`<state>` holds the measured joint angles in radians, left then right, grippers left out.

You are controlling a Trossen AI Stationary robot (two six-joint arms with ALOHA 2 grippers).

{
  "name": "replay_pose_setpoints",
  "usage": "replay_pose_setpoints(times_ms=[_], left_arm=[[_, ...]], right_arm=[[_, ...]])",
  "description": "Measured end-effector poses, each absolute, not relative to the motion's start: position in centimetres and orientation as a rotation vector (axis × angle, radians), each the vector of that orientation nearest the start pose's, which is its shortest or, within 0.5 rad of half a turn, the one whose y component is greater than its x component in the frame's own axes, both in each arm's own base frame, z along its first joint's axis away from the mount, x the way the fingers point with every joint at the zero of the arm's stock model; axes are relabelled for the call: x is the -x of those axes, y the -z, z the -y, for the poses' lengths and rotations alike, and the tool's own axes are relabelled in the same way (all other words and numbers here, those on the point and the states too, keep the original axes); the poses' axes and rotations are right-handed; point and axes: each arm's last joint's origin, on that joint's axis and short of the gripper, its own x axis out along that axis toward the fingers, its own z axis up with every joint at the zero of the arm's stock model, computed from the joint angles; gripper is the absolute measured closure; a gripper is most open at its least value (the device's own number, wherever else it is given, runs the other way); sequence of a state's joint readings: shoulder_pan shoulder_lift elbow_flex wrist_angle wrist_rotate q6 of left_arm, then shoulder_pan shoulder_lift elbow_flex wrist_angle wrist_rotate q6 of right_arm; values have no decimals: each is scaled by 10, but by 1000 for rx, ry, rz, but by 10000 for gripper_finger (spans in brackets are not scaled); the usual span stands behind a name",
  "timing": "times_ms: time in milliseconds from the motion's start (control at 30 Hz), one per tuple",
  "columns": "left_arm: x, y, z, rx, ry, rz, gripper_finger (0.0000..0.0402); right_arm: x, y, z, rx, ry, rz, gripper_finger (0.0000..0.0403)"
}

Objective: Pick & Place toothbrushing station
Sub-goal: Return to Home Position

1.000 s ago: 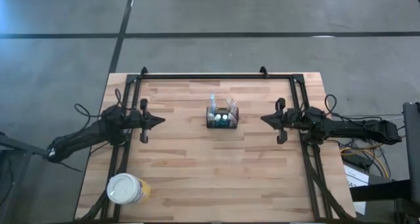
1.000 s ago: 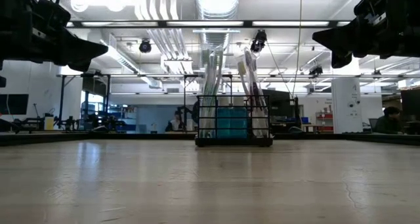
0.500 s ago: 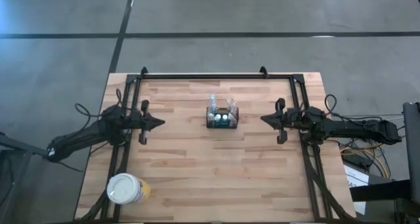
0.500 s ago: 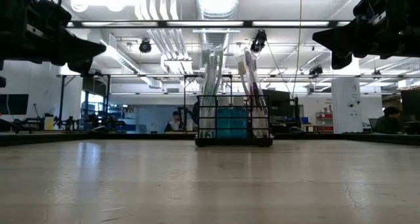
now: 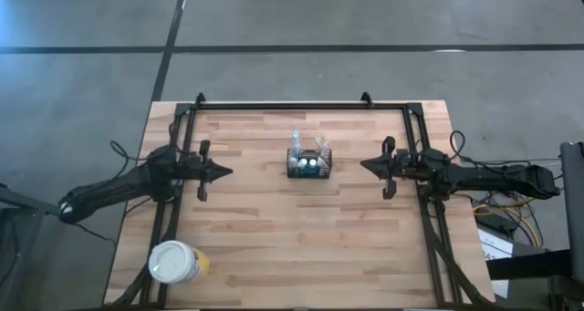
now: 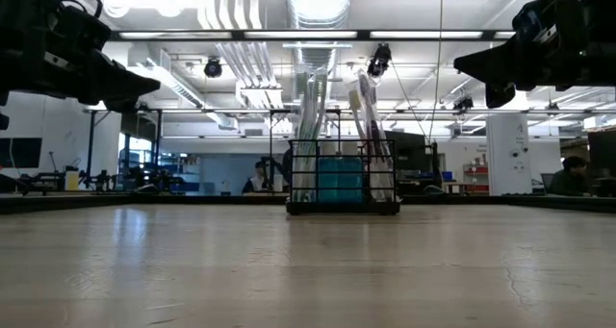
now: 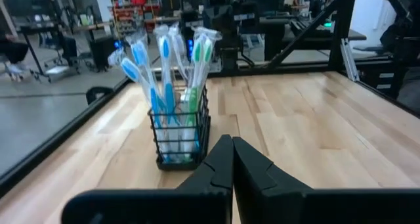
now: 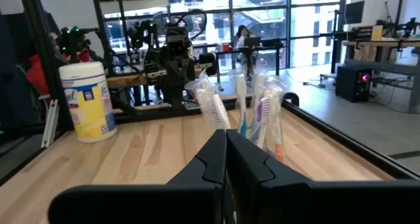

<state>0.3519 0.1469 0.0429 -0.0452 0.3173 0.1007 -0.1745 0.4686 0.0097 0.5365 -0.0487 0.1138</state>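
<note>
Around the middle of the table (image 5: 274,229), the caddy (image 5: 309,163) stands upright with toothbrushes (image 7: 167,66) poking out the top. From above they blur together, so I can't count them. My left gripper (image 5: 225,172) hangs well off on one side and my right gripper (image 5: 365,165) on the other, both pinched closed on nothing, tips aimed at the caddy. In my right wrist view my own fingers (image 8: 216,152) block its base. The tub (image 5: 173,263) sits by a corner on my left.
</note>
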Motion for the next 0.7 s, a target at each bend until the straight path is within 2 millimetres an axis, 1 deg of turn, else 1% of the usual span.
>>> replay_pose_setpoints(times_ms=[133,300,467,700], left_arm=[[-99,-164,-27,-64,-29,-114,401],[-99,-165,-27,-16,-38,-108,394],[-99,-165,-27,14,-41,-107,384],[-99,-165,-27,12,-41,-106,386]], right_arm=[[-125,-176,21,-105,121,86,394],[-125,-178,21,-151,117,110,394],[-126,-175,21,-154,119,83,394],[-126,-174,21,-151,119,73,394]])
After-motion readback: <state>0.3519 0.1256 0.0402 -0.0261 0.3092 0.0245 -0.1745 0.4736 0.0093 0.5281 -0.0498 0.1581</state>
